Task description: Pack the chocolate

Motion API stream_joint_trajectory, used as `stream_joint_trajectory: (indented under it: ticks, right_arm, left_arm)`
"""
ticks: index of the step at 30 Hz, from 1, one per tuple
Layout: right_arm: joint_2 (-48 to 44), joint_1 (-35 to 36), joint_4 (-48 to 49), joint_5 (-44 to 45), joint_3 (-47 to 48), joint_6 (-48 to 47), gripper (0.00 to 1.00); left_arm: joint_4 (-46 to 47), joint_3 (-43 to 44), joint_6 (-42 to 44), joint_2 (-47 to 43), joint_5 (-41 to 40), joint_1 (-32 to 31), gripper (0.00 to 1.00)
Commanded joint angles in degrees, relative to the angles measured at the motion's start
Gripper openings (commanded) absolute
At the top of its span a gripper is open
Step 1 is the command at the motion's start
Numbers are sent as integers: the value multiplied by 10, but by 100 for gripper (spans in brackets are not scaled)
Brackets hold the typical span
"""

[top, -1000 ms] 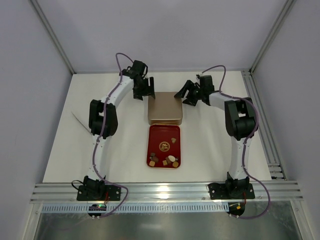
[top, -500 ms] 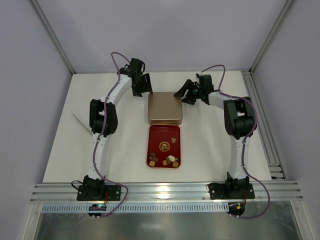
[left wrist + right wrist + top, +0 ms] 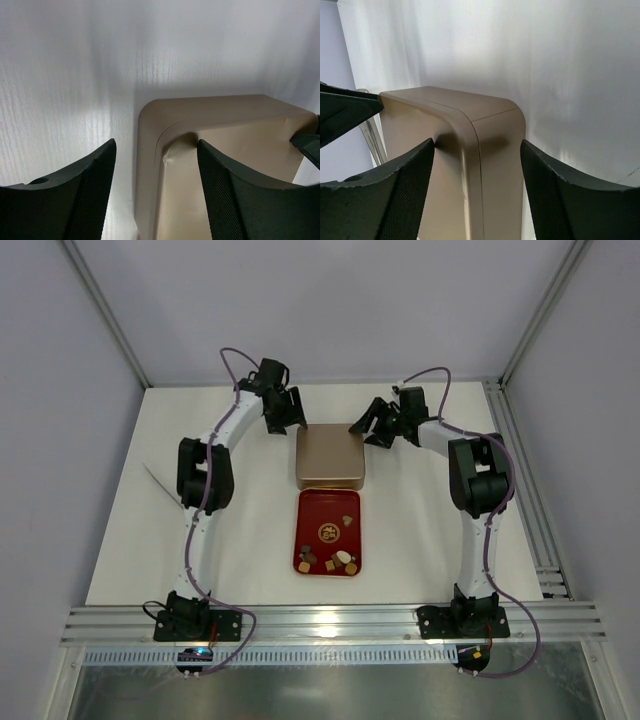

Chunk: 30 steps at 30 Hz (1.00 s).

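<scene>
The chocolate (image 3: 338, 559), several small dark brown, tan and cream pieces, lies in the red tray (image 3: 320, 506) in the top view, mostly at its near end. A gold box (image 3: 329, 457) sits just behind the tray. My left gripper (image 3: 288, 420) is open and straddles the box's far left corner (image 3: 150, 112), one finger over the lid, one outside over the table. My right gripper (image 3: 366, 429) is open and straddles the far right corner (image 3: 492, 120) the same way. Neither holds anything.
A thin silver utensil (image 3: 160, 483) lies at the table's left edge beside the left arm. Aluminium rails run along the right side (image 3: 520, 470) and the front (image 3: 330, 625). White walls enclose the table on three sides.
My left gripper has moved back slightly, still at the gold box's far left corner. My right gripper has shifted only slightly. The box, tray and chocolate have not moved.
</scene>
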Motion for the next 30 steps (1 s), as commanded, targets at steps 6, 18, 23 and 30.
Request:
stream_joint_trajectory:
  ticks: [6, 18, 23, 30]
  right_arm:
    - [-68, -26, -39, 37, 65, -46, 80]
    - [-397, -27, -44, 123, -93, -94, 100]
    - [-550, -27, -82, 154, -197, -113, 100]
    - [-721, -27, -183, 235, -286, -157, 100]
  left_arm:
    - [38, -12, 37, -75, -22, 6, 72]
    - [120, -268, 19, -387, -17, -13, 73]
    - [137, -408, 15, -520, -21, -33, 73]
    - [129, -523, 35, -674, -38, -41, 74]
